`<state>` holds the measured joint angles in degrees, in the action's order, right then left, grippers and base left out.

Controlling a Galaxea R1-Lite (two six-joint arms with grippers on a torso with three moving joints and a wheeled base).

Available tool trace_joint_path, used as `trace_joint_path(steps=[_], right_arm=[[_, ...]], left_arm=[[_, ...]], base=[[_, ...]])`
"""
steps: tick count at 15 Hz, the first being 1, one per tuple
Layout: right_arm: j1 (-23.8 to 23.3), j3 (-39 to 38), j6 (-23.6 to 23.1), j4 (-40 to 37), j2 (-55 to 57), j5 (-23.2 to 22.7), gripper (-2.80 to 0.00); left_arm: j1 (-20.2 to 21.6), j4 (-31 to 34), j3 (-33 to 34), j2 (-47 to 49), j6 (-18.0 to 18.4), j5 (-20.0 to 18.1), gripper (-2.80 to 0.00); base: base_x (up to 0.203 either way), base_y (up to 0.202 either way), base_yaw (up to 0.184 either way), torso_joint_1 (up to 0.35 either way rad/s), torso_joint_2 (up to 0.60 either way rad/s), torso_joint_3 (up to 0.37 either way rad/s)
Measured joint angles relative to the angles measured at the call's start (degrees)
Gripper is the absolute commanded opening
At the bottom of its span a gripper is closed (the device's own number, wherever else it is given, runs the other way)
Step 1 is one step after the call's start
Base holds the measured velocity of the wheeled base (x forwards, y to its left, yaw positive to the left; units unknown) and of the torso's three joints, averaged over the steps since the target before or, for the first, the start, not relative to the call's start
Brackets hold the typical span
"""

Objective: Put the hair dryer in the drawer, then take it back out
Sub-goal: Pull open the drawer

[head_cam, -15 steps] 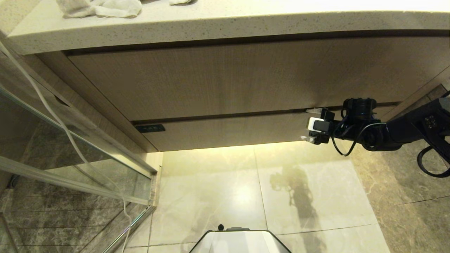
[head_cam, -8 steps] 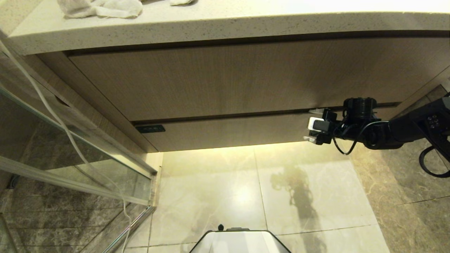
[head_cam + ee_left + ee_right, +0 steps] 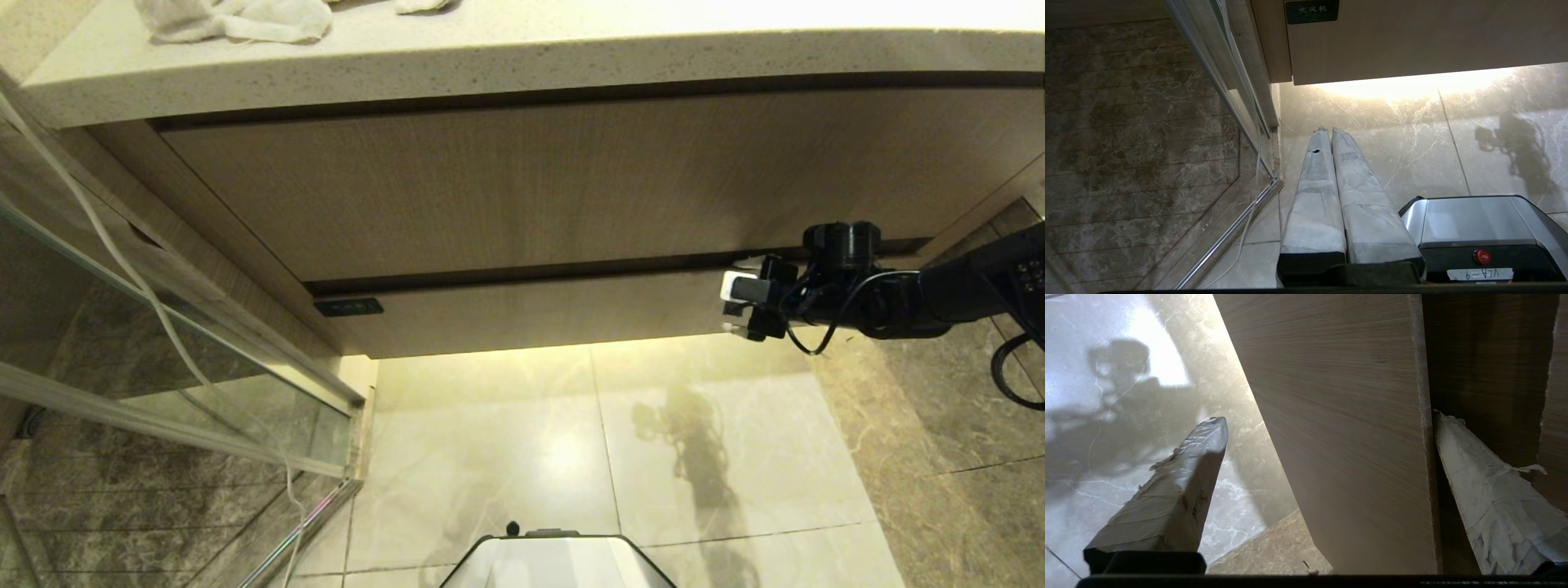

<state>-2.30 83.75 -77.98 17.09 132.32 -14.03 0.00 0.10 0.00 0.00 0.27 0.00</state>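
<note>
The narrow light-brown wood-grain drawer [image 3: 522, 314] front sits between the right gripper's [image 3: 729, 304] wide-spread jaws, nothing clamped.

dark plate [image 3: 1312, 11] on drawer front [image 3: 1412, 41] reads "吹风机"

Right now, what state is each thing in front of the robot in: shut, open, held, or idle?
Narrow light-brown wood-grain drawer: nearly shut, front standing slightly proud.
Right gripper: open, straddling the drawer front, one finger in the gap above it.
Left gripper: shut, empty, idle above the floor.
Tall wood-grain panel: closed.
White cloth: crumpled on the countertop.
</note>
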Motion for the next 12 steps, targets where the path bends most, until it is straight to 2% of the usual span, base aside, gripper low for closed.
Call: trace_joint_path(steps=[6,8,12], right_arm=[[0.1,-1.0,0.0,-0.8,-1.0,0.6,0.00],[0.1,-2.0,0.0,-1.6,-1.7,2.6,0.00],[0.0,-3.7,0.2,-2.7,-2.5,3.4,0.00]], left_arm=[[0.0,0.0,0.0,0.0,0.0,0.0,-2.80],[0.0,0.0,0.0,0.0,0.0,0.0,-2.80],[0.0,0.0,0.0,0.0,0.0,0.0,-2.80]], base=[[0.000,0.000,0.000,0.000,0.00,0.000],[0.000,0.000,0.000,0.000,0.00,0.000],[0.000,0.000,0.000,0.000,0.00,0.000]])
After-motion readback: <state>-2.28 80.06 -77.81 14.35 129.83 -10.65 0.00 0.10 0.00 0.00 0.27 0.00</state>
